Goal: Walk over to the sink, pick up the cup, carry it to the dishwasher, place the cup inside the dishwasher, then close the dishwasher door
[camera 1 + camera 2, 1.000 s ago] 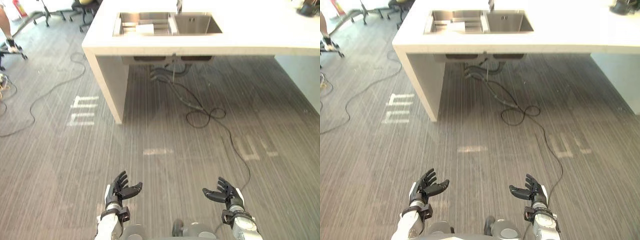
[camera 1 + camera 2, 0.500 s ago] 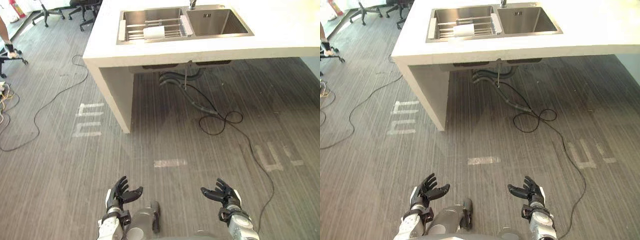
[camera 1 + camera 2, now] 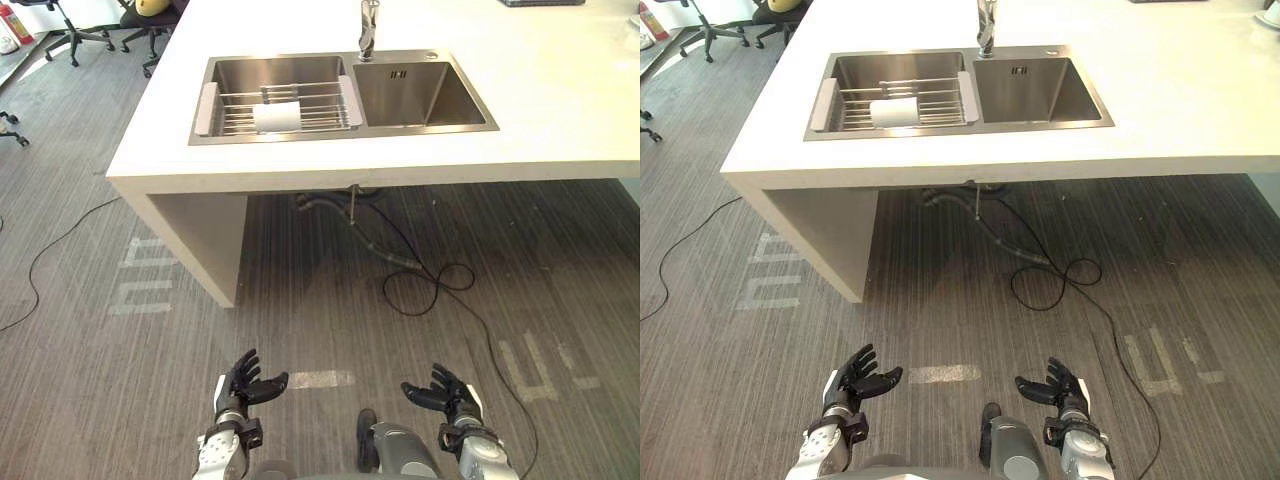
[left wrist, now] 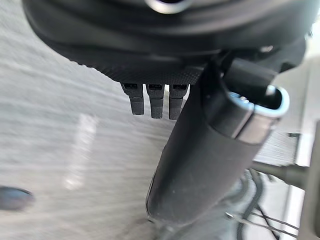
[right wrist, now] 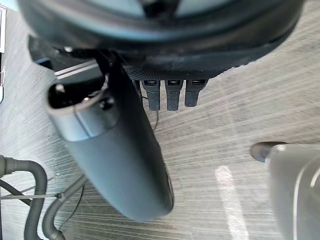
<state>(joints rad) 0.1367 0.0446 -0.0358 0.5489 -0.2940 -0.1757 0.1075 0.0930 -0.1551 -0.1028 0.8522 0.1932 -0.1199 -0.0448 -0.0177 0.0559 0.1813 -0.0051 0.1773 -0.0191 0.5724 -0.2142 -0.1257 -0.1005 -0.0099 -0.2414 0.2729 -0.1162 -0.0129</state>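
While the cup (image 3: 276, 116) lies in the sink (image 3: 424, 96), left hand (image 3: 244, 381) and right hand (image 3: 443, 392) hover spread

View: my head camera has come closer to the counter (image 3: 560, 110), so everything ahead now sits lower in the picture.
Sink (image 3: 420, 95): it was near the top edge a second ago, and I still see both basins whole.
Tap (image 3: 367, 28): it has come into sight behind the basins.
Cup (image 3: 277, 117): it reads plainer now, white and on its side on the rack (image 3: 325, 110).
Floor tape strip (image 3: 315, 379): it was well ahead before, and now lies between my left hand (image 3: 245, 378) and right hand (image 3: 443, 390).
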